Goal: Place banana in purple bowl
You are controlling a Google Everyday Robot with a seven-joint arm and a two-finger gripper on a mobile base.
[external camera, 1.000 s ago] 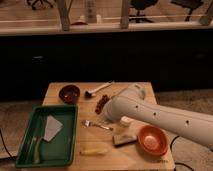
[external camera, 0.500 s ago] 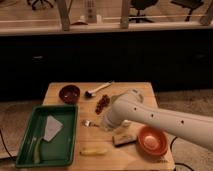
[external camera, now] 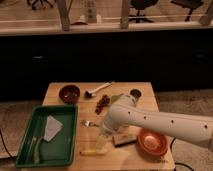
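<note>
The banana [external camera: 92, 151] is a short pale yellow piece lying near the front edge of the wooden table [external camera: 60, 88]. The purple bowl [external camera: 69, 93] is small and dark maroon and stands at the table's back left, with nothing visible in it. My white arm reaches in from the right. The gripper [external camera: 103, 142] points down just above and to the right of the banana, very close to it, at the banana's right end. The gripper is far from the purple bowl.
A green tray [external camera: 26, 152] at the left holds a pale flat piece [external camera: 51, 127] and a thin greenish stick [external camera: 36, 149]. An orange bowl [external camera: 152, 142] stands front right, with a tan block [external camera: 124, 139] beside it. A fork [external camera: 89, 123], a red item [external camera: 103, 103], a spoon [external camera: 98, 90] and a dark cup [external camera: 135, 93] lie around.
My arm has swung left and down, bringing the gripper from near the table's middle to the banana at the front edge. The other objects have not moved.
</note>
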